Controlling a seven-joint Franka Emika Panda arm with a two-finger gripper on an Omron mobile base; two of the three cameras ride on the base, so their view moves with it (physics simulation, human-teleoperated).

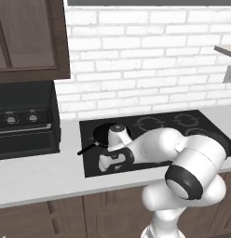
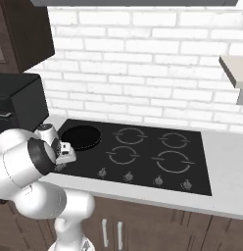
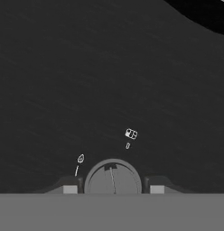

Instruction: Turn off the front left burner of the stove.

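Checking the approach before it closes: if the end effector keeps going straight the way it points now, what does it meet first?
Probably the round grey knob on the stove: in the hand view it sits between the two fingertips of the end effector, which points down at the glass. How near it is I cannot tell.

White glossy rounded arm (image 1: 192, 162) segments, black joint bands, white hand with small dark grey finger tips (image 3: 71, 187).
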